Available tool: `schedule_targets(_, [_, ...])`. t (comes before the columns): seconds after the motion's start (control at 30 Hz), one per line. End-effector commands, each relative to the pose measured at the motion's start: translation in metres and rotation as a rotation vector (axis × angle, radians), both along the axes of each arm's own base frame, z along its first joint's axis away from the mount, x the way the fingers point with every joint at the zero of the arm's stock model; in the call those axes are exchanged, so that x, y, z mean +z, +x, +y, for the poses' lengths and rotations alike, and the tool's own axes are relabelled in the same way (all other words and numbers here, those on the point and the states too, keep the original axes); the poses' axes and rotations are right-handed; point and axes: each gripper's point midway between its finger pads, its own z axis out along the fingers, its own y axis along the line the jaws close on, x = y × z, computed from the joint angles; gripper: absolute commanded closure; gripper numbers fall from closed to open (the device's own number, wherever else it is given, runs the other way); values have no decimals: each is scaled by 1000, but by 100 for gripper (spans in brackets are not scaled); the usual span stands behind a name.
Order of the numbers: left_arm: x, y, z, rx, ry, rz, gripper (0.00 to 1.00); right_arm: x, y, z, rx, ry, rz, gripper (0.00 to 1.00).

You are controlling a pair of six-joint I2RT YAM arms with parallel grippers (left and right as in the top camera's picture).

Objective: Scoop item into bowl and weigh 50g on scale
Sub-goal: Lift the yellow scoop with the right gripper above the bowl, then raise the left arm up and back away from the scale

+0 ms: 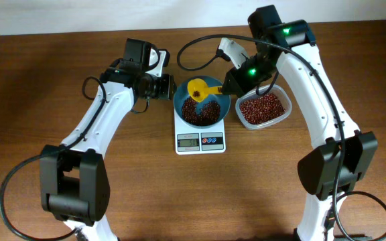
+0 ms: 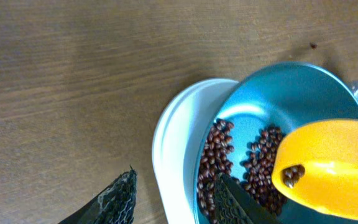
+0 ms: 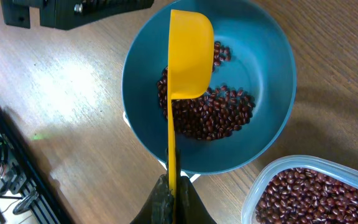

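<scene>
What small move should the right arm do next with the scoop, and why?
Probably tip the yellow scoop a little further: it hangs over the teal bowl, the right fingers shut on its handle, and the left wrist view shows a few beans left inside it.

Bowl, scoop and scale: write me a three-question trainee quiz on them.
1. True or false: the teal bowl is empty.
2. Which claw holds the yellow scoop? A left, B right, C neither.
3. What does the bowl stand on?
Key: 1 false, beans lie in it. 2 B, the right claw is shut on its handle. 3 the scale.
</scene>
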Motion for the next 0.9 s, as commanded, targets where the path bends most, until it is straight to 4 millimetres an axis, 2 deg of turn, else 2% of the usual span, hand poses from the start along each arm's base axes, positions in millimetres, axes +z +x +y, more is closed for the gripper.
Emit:
schedule_targets(0.0, [-1, -5, -8, -66, 2, 8, 54, 28, -1, 4, 17, 36, -75, 96])
schedule_targets(0.2, [-4, -14, -17, -123, 37, 10, 51, 28, 0, 5, 17, 38, -83, 96])
schedule_targets(0.3, [-9, -14, -11, -102, 101, 8, 51, 28, 0, 5, 17, 38, -82, 96])
schedule_targets(0.53, [-24, -15, -8, -97, 123, 43, 52, 28, 0, 5, 17, 38, -82, 96])
schedule_targets(0.87, [-28, -12, 1, -84, 180, 35, 52, 28, 0, 5, 18, 38, -83, 96])
